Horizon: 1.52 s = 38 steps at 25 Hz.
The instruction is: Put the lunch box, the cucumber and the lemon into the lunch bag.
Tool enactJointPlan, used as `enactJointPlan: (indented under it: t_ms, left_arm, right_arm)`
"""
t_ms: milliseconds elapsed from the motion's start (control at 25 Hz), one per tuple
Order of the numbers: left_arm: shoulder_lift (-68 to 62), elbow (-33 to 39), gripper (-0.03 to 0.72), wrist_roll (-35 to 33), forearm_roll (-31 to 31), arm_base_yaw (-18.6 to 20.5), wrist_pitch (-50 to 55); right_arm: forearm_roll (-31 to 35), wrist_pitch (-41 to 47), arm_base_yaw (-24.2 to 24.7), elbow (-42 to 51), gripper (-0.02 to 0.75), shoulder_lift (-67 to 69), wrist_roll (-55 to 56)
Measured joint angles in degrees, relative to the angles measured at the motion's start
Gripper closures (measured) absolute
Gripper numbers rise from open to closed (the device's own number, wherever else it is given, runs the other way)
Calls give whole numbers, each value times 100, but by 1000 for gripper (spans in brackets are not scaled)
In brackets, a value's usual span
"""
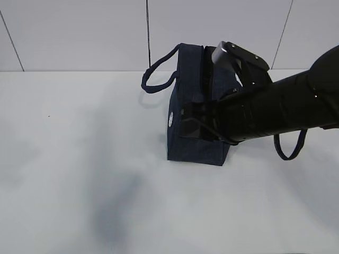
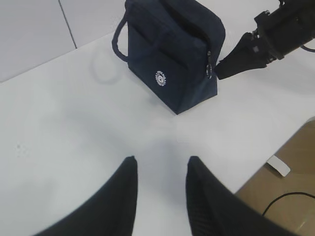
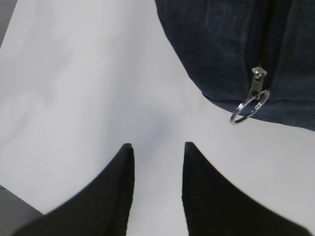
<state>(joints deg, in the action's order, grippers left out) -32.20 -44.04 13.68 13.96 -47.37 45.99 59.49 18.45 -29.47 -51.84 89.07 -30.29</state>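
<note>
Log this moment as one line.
lunch bag: upright, zipped | right gripper: open, beside ring pull | left gripper: open, empty

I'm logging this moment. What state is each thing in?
Boxy dark navy fabric lunch bag: upright on the table, zipper run closed to the side.
Metal ring pull: hanging free, ungripped.
Left hand: open, empty.
Right hand: open, empty, beside the bag.

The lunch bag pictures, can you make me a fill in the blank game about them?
1. The lunch bag is dark ____ in colour.
2. The round logo on its side is ____.
3. The zipper pull hanging at the bag's end is a metal ____.
4. The right gripper has ____ between its fingers.

Missing words: navy; white; ring; nothing
</note>
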Motion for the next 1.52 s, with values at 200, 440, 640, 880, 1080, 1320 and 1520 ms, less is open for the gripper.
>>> enactJointPlan:
  t_ms: [200,440,640,880,1080,1320,1520]
  left_arm:
    - [424,0,447,31,33,0,121]
    - [566,0,447,44,53,0,185]
    - [566,0,447,47,153,0,370]
    - [566,0,447,56,153,0,408]
    - [566,0,447,56,153,0,420]
    - [566,0,447,56,153,0,428]
    - [566,0,447,56,153,0,428]
  right_arm:
    - [268,521,0,0,356,0,23]
    - [388,422,-13,0,290,0,338]
    - [424,-46,-13,0,288,0,570]
    - [451,-264,-13,0,295,225,632]
    - [460,-401,-13,0,306,456,640]
    - [535,-716,8,0,311,480,640]
    - [584,-853,8,0,315,561,640]
